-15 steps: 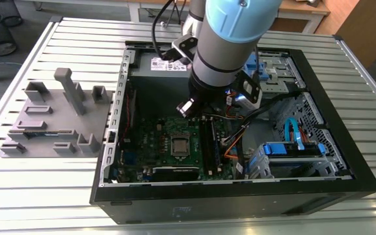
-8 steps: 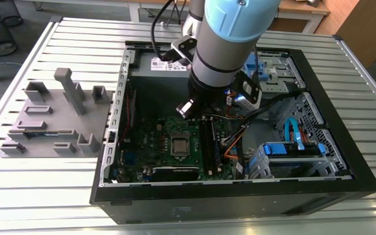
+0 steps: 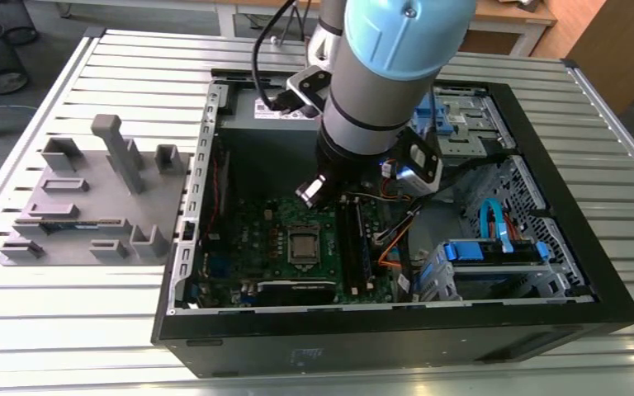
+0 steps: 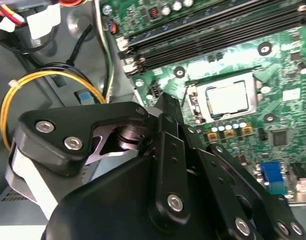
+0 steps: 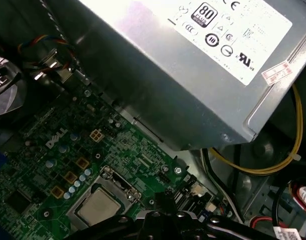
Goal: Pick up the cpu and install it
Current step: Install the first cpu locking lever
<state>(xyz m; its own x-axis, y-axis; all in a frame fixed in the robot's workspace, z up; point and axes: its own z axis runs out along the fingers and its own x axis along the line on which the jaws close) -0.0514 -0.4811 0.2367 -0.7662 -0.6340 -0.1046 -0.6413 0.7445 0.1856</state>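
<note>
Slatted metal table (image 3: pixel 96 330), with an open black computer case (image 3: pixel 405 330) lying on it, side panel off. The arm (image 3: pixel 383 74) reached down into the case from above.

The grey power supply box (image 5: pixel 193 75) sat close beside the gripper, its labelled face turned up. A grey moulded fixture block (image 3: pixel 86 198) stood outside the case, well apart from the gripper.

The green motherboard (image 4: pixel 283 75) lay flat on the case floor, directly under the gripper.

The gripper (image 4: pixel 168 107) hung low over the board, apart from it, with nothing seen in its grasp. It was closed.

Black memory slots (image 4: pixel 203 35) ran alongside the socket, off to one side of the gripper. A looped yellow cable (image 4: pixel 22 90) lay behind the gripper, near the power supply.

The cpu (image 4: pixel 228 98) sat flat in the silver socket frame (image 4: pixel 195 100) on the motherboard, metal top up. It was near the gripper's tip but not touching it, lower and off to one side of it in both wrist views. Bare board and small components lay between the tip and the socket.
</note>
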